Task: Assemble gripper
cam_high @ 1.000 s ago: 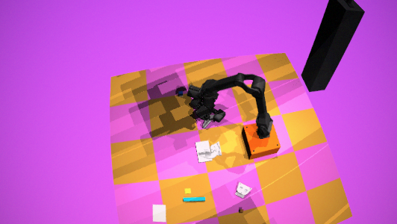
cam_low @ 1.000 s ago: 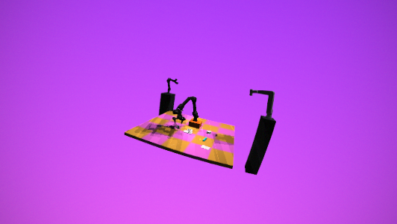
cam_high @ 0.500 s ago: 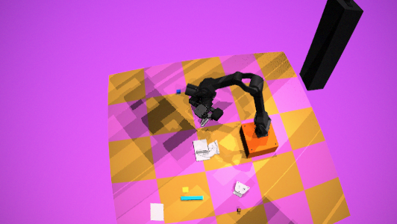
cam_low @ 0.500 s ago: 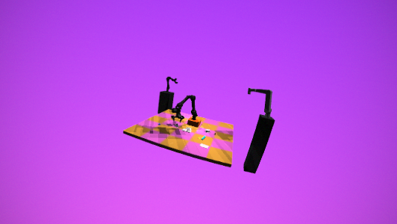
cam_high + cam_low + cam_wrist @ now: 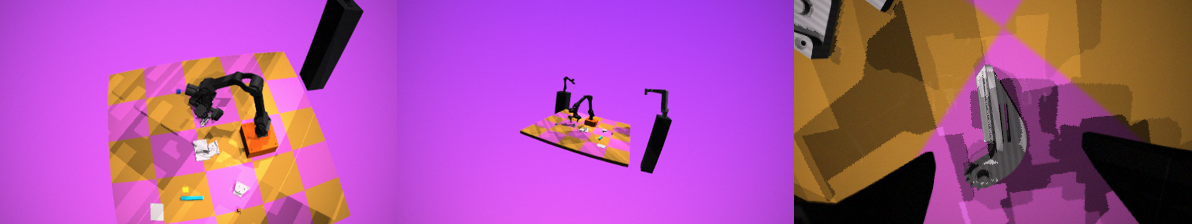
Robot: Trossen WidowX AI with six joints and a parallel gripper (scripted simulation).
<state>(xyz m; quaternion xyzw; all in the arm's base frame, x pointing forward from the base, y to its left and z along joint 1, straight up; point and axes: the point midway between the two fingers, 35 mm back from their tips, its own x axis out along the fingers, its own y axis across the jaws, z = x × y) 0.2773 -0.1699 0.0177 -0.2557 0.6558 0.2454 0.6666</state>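
A grey-white jaw (image 5: 204, 120) (image 5: 1014, 135) with gear teeth at one end lies on the table. My gripper (image 5: 209, 113) (image 5: 575, 120) (image 5: 1010, 149) is open and empty above it; in the wrist view the jaw lies between the two black fingertips, its toothed end towards the bottom. White parts (image 5: 201, 150) (image 5: 583, 130) lie close together nearer the middle of the table, and a holed part (image 5: 816, 25) shows at the wrist view's top left corner. A smaller white part (image 5: 242, 187) (image 5: 604, 131) with dark holes lies apart. I cannot tell which is base, second jaw or housing plate.
The arm stands on an orange box (image 5: 259, 140) (image 5: 591, 122). A blue cube (image 5: 178, 91) lies beyond the gripper. A yellow block (image 5: 185, 190), a cyan bar (image 5: 192, 198) (image 5: 600, 138), a white rectangle (image 5: 157, 212) (image 5: 601, 145) and a small brown piece (image 5: 239, 210) lie farther forward.
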